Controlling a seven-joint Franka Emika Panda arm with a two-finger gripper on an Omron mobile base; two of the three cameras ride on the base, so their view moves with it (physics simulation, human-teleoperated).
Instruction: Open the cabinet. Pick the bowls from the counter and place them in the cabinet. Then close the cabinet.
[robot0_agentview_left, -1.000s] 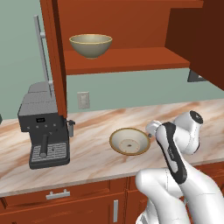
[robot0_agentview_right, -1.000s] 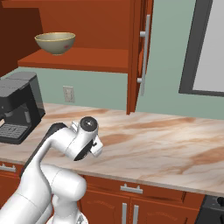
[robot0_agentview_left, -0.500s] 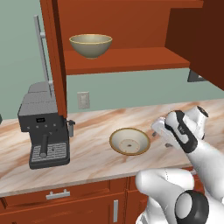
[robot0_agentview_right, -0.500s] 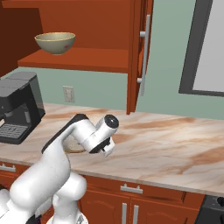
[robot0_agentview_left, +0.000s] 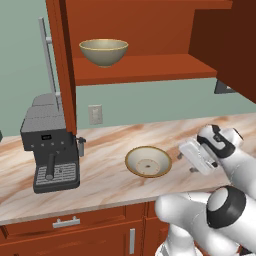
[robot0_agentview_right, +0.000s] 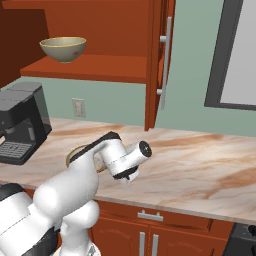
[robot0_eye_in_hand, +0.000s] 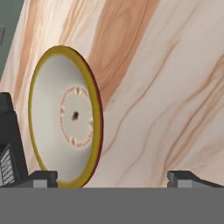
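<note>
The cabinet (robot0_agentview_left: 150, 30) stands open, its left door (robot0_agentview_left: 62, 65) swung out. A deep tan bowl (robot0_agentview_left: 103, 51) (robot0_agentview_right: 63, 48) rests on the cabinet's lower shelf. On the marble counter (robot0_agentview_left: 105, 185) lies the wide shallow bowl (robot0_agentview_left: 148, 161) with its cream speckled inside. My gripper (robot0_agentview_left: 187, 162) hovers just right of that bowl, open, holding nothing. In the hand view the shallow bowl (robot0_eye_in_hand: 65, 116) lies by the left fingertip (robot0_eye_in_hand: 41, 177), and the gripper (robot0_eye_in_hand: 113, 178) spans bare counter (robot0_eye_in_hand: 175, 87). In the right base view my arm hides most of the shallow bowl.
A dark coffee machine (robot0_agentview_left: 50, 147) (robot0_agentview_right: 20, 125) stands on the counter under the left door. The right cabinet door (robot0_agentview_right: 157, 60) with its long bar handle (robot0_agentview_right: 166, 60) hangs open above the counter. A wall outlet (robot0_agentview_left: 95, 114) and a window (robot0_agentview_right: 240, 55) are behind.
My arm has swung to the right across the counter and the hand now sits beside the shallow bowl. Both bowls have stayed where they were. The gripper stays open.
</note>
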